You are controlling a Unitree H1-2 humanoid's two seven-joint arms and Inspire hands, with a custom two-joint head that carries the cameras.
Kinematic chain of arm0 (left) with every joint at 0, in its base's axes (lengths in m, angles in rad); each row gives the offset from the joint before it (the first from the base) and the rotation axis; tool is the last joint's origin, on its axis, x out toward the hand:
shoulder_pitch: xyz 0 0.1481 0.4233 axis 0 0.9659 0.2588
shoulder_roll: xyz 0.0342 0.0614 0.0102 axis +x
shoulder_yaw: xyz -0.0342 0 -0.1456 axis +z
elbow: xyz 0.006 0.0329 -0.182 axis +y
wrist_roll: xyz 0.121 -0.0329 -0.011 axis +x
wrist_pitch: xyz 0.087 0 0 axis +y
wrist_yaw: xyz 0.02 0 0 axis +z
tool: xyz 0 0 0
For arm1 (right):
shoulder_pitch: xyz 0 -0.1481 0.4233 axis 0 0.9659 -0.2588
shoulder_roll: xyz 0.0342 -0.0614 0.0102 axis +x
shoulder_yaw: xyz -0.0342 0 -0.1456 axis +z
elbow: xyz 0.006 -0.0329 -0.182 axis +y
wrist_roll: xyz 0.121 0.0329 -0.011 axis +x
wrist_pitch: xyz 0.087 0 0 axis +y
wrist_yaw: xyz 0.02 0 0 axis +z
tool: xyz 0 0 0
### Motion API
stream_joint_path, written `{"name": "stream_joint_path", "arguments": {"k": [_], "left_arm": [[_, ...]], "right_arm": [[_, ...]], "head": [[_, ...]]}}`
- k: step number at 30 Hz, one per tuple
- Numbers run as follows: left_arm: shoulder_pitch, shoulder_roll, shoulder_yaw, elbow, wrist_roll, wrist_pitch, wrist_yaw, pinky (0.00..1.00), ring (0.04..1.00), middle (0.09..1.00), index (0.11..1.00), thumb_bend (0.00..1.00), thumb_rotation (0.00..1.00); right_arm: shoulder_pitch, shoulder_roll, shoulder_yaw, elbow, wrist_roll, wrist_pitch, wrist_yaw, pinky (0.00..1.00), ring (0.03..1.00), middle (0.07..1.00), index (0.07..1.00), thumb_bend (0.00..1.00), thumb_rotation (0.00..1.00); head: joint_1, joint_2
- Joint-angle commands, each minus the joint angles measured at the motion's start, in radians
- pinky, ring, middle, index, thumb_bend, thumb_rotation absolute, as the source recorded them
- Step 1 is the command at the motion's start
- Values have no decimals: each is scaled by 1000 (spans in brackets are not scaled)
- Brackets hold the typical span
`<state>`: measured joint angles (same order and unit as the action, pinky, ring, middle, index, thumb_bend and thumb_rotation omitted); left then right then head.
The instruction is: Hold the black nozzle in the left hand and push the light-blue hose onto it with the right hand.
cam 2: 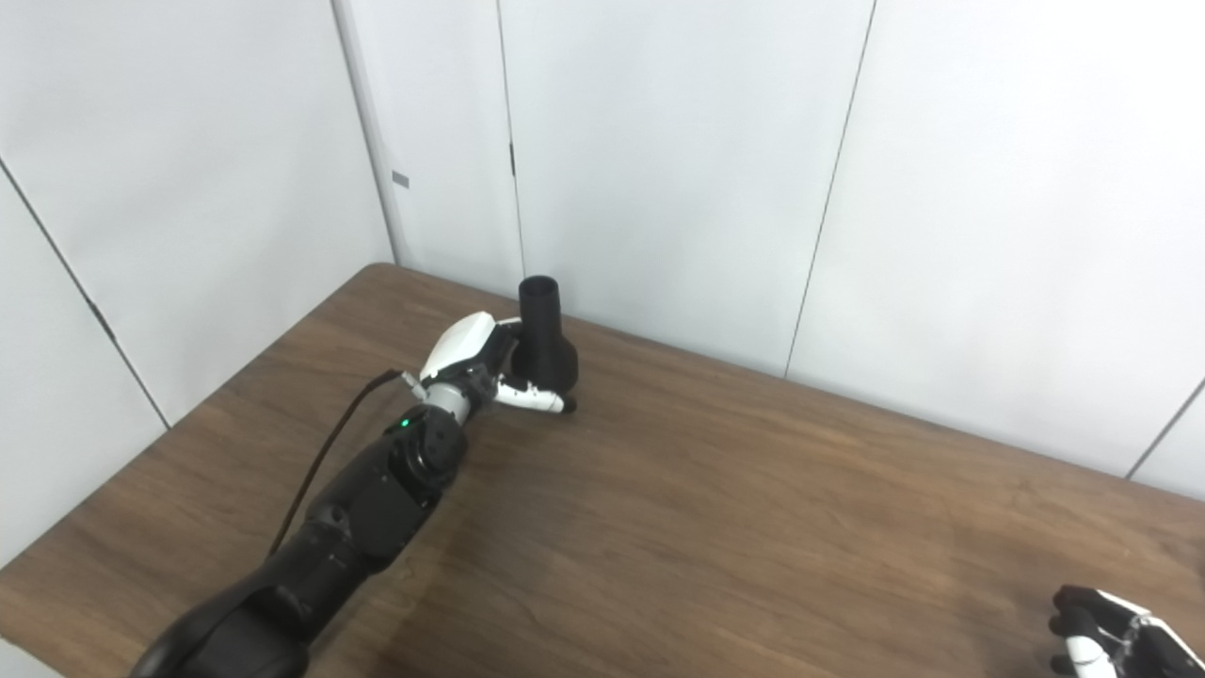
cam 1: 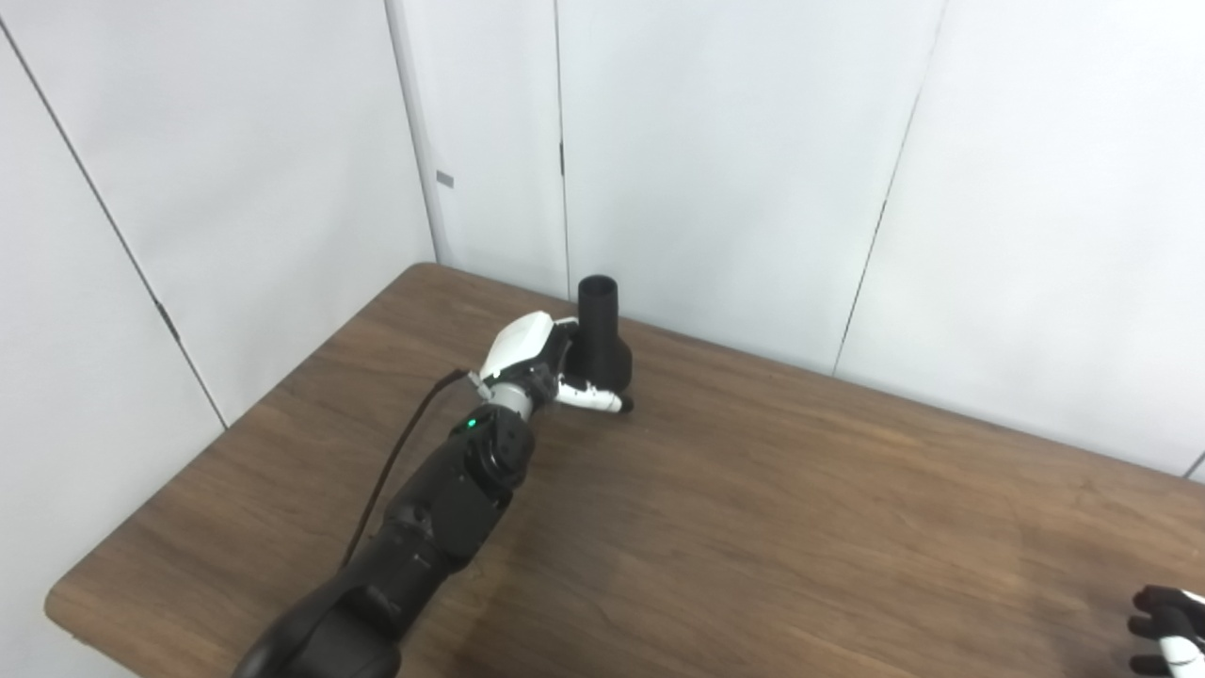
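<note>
The black nozzle (cam 1: 600, 331) stands upright near the table's back edge, narrow neck up and wide base down. My left hand (cam 1: 535, 365) is wrapped around its base from the left: the thumb (cam 1: 593, 398) crosses in front and the fingers go behind. The nozzle also shows in the right eye view (cam 2: 544, 330). Only part of my right hand (cam 2: 1101, 636) shows at the bottom right corner, low over the table, with nothing visible in it. Its fingers look partly curled. No light-blue hose is in view.
The brown wooden table (cam 1: 800, 527) fills the lower picture. White wall panels (cam 1: 734, 141) stand close behind its back edge and to the left. A dark cable (cam 1: 395, 461) runs along my left forearm.
</note>
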<state>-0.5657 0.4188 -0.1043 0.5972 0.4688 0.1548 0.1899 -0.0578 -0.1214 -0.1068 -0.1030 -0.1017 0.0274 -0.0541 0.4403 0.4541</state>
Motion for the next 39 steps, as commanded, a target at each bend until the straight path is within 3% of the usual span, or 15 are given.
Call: {"name": "stream_joint_path", "arguments": {"k": [1,9,16,23,26,32,37,38,39], "left_arm": [[-40,6,14,5,-1,-35,47,1000,831,719,706,1000,188],[-36,-15,57,38,-55,-65,71,1000,803,693,702,1000,167],[-29,-29,67,64,-69,-169,135,1000,783,665,672,1000,170],[-25,-26,53,69,-86,-194,99,1000,747,640,649,1000,145],[-24,-21,35,60,-85,-167,51,1000,744,640,647,1000,160],[-26,19,-55,27,-10,-83,-36,1000,782,665,682,1000,302],[-31,31,-97,30,47,-64,-22,1000,750,637,637,992,214],[-33,31,-104,39,62,-66,-7,1000,726,604,595,952,117],[-34,31,-108,45,72,-67,3,1000,713,582,544,743,88]], "right_arm": [[-14,0,-2,-41,3,-4,-5,478,630,657,616,331,584],[-13,5,2,-69,5,24,-2,501,658,680,637,281,554],[-10,9,4,-94,-1,49,-4,519,669,687,646,227,491],[-7,8,10,-126,-11,90,-1,535,680,699,658,189,420],[-6,8,12,-136,-7,101,3,550,688,705,666,179,364],[-2,11,19,-162,-14,117,4,551,689,705,664,160,292],[-1,12,22,-178,-9,126,8,550,693,707,667,143,233],[0,13,23,-184,-10,128,8,557,699,712,672,136,186],[0,13,24,-188,-11,130,9,556,700,713,674,132,154]], "head": [[-2,3],[-4,3],[-3,7],[-5,12],[-5,13],[-7,21],[-7,25],[-8,26],[-8,26]]}}
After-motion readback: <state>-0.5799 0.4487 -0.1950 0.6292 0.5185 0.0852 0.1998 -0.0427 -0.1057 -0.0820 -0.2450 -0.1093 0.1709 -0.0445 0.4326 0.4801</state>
